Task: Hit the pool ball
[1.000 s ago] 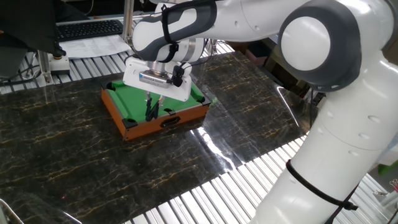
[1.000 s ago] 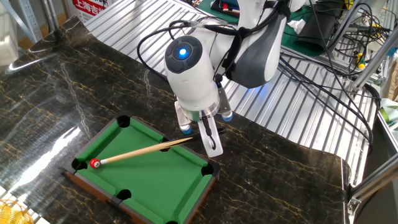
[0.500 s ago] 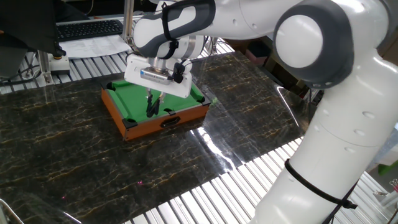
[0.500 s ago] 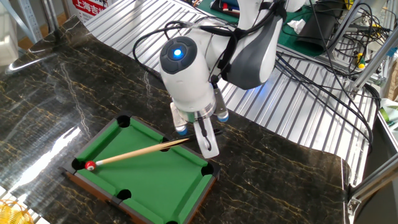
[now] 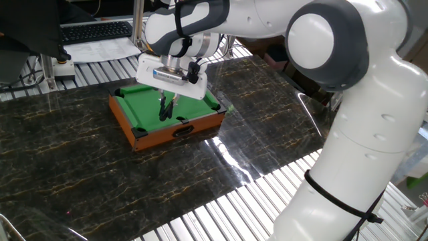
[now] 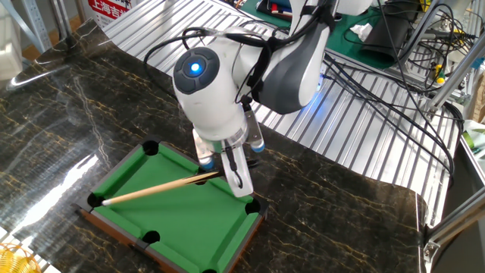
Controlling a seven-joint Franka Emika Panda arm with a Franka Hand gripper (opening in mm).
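Note:
A small pool table with green felt and a wooden rim stands on the dark marble tabletop. My gripper hangs over its far right side, shut on the thick end of a wooden cue. The cue lies across the felt, and its tip reaches the left corner pocket. The red pool ball shows in neither view. In the one fixed view my gripper points down onto the felt, and the arm hides the cue.
The marble top borders ribbed metal panels. A keyboard and papers lie behind the pool table. Cables hang at the right behind the arm. A metal bracket lies at the far left.
My gripper moved left along the table and pushed the cue with it. The red ball rolled ahead of the cue tip toward the left corner pocket and is now out of sight.

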